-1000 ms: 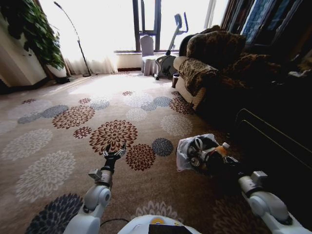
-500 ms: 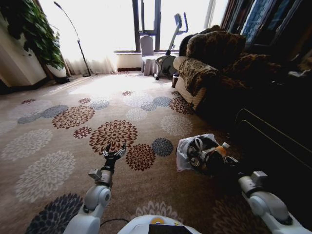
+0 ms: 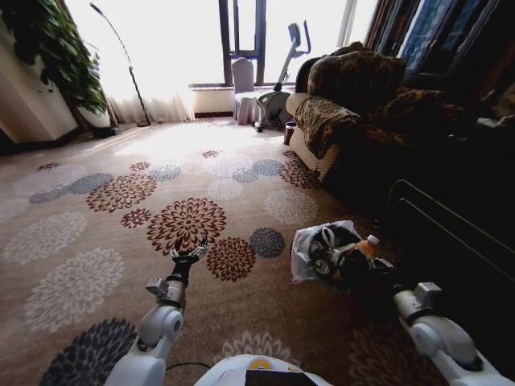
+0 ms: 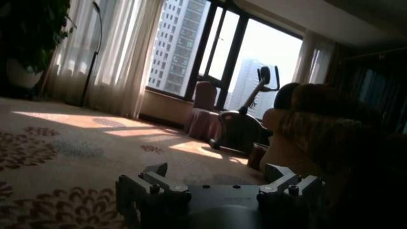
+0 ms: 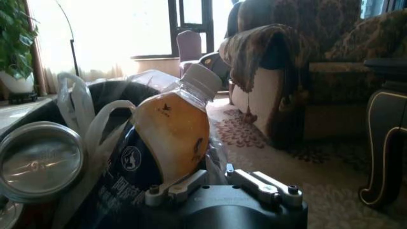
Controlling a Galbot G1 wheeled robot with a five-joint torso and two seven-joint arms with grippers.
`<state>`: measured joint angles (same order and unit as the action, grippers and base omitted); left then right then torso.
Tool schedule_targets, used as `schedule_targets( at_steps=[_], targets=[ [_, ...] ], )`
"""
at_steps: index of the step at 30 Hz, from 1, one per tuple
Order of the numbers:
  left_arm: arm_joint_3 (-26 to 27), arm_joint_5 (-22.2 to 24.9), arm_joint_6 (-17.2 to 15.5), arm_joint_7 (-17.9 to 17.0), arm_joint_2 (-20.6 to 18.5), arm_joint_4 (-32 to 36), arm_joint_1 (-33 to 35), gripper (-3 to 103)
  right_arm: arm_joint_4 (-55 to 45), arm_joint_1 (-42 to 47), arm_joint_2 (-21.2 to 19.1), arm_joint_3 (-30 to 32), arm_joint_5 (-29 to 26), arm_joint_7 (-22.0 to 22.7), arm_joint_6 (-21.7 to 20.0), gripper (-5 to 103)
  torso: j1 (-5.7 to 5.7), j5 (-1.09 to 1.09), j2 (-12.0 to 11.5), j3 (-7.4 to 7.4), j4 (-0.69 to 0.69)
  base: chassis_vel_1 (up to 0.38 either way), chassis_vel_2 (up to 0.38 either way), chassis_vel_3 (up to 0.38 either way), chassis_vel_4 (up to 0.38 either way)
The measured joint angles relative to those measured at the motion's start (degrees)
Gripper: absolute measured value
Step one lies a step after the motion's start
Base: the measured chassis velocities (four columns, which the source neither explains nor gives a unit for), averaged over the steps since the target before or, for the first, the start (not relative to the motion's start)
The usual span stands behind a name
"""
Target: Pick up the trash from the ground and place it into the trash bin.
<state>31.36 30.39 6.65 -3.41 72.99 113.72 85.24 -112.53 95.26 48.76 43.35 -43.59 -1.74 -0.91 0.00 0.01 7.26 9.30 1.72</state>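
The trash bin [image 3: 304,248], a small black bucket with a crinkled pale liner, stands on the carpet to my right front. Trash fills it: an orange-liquid bottle [image 3: 364,244] with a white cap leans out at the near side, beside white bag handles [image 3: 326,238]. In the right wrist view the bottle [image 5: 171,129] stands tilted just beyond my right gripper [image 5: 219,185], whose fingers are open and apart; a can end [image 5: 38,160] and bag loops [image 5: 79,112] lie beside it. My left gripper [image 3: 189,252] hovers open over the flowered carpet, holding nothing.
A patterned sofa [image 3: 354,96] runs along the right. A dark table with a gilt-edged leg [image 5: 381,152] stands close behind the bin. An exercise bike [image 3: 282,88], a floor lamp [image 3: 121,56] and a potted plant [image 3: 56,56] stand far off. Open carpet [image 3: 121,209] lies left.
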Motion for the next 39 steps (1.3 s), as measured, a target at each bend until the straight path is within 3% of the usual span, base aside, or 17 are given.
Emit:
schedule_targets(
  at_steps=[3, 4, 5, 6, 10, 11, 13, 18, 22, 24, 25, 31, 39],
  targets=[
    [0.0, 0.0, 0.0, 0.0, 0.0, 0.0, 0.0, 100, 0.0, 0.0, 0.0, 0.0, 0.0, 0.0, 0.0, 0, 0.00, -0.01, 0.0, 0.00, -0.01, -0.250, -0.206, 0.182, 0.175],
    [0.0, 0.0, 0.0, 0.0, 0.0, 0.0, 0.0, 100, 0.0, 0.0, 0.0, 0.0, 0.0, 0.0, 0.0, 0, 0.01, -0.12, 0.0, 0.01, -0.05, -0.250, -0.315, 0.222, 0.220],
    [0.0, 0.0, 0.0, 0.0, 0.0, 0.0, 0.0, 100, 0.0, 0.0, 0.0, 0.0, 0.0, 0.0, 0.0, 0, 0.01, -0.12, 0.0, 0.02, -0.05, -0.208, -0.315, 0.240, 0.261],
    [0.0, 0.0, 0.0, 0.0, 0.0, 0.0, 0.0, 100, 0.0, 0.0, 0.0, 0.0, 0.0, 0.0, 0.0, 0, 0.00, 0.08, 0.0, -0.01, -0.08, -0.285, -0.285, 0.240, 0.238],
    [0.0, 0.0, 0.0, 0.0, 0.0, 0.0, 0.0, 100, 0.0, 0.0, 0.0, 0.0, 0.0, 0.0, 0.0, 0, 0.00, 0.00, 0.0, -0.01, -0.04, -0.296, -0.308, 0.269, 0.249],
    [0.0, 0.0, 0.0, 0.0, 0.0, 0.0, 0.0, 100, 0.0, 0.0, 0.0, 0.0, 0.0, 0.0, 0.0, 0, 0.00, -0.11, 0.0, 0.01, -0.05, -0.281, -0.330, 0.286, 0.266],
    [0.0, 0.0, 0.0, 0.0, 0.0, 0.0, 0.0, 100, 0.0, 0.0, 0.0, 0.0, 0.0, 0.1, 0.0, 0, 0.00, 0.07, 0.0, 0.00, -0.06, -0.280, -0.234, 0.259, 0.226],
    [-0.1, 0.0, 0.0, 0.0, 0.0, 0.0, 0.0, 100, 0.0, 0.0, 0.0, 0.0, 0.0, 0.1, 0.0, 0, 0.00, 0.00, 0.0, 0.01, -0.04, -0.177, -0.127, 0.170, 0.107],
    [0.0, 0.0, 0.0, 0.0, 0.0, 0.0, 0.0, 100, 0.0, 0.0, 0.0, 0.0, 0.0, 0.0, 0.0, 0, 0.00, 0.00, 0.0, 0.00, -0.01, -0.003, -0.007, 0.021, 0.005],
    [0.0, 0.0, 0.0, 0.0, 0.0, 0.0, 0.0, 100, 0.0, 0.0, 0.0, 0.0, 0.0, 0.0, 0.0, 0, 0.00, -0.10, 0.0, 0.00, -0.02, 0.072, 0.054, -0.043, -0.038],
    [0.0, 0.0, 0.0, 0.0, 0.0, 0.0, 0.0, 100, 0.0, 0.0, 0.0, 0.0, 0.0, 0.0, 0.0, 0, 0.00, -0.01, 0.0, -0.01, -0.01, 0.000, 0.000, 0.000, 0.000],
    [0.0, 0.0, 0.0, 0.0, 0.0, 0.0, 0.0, 100, 0.0, 0.0, 0.0, 0.0, 0.0, 0.0, 0.0, 0, 0.00, 0.03, 0.0, 0.00, -0.05, 0.000, 0.000, 0.000, 0.000],
    [0.0, 0.0, 0.0, 0.0, 0.0, 0.0, 0.0, 100, -0.8, 0.7, 0.0, -0.2, 0.8, 0.5, -0.1, 0, 0.00, 0.00, 0.0, 0.00, -0.01, 0.000, 0.000, 0.000, 0.000]
  ],
)
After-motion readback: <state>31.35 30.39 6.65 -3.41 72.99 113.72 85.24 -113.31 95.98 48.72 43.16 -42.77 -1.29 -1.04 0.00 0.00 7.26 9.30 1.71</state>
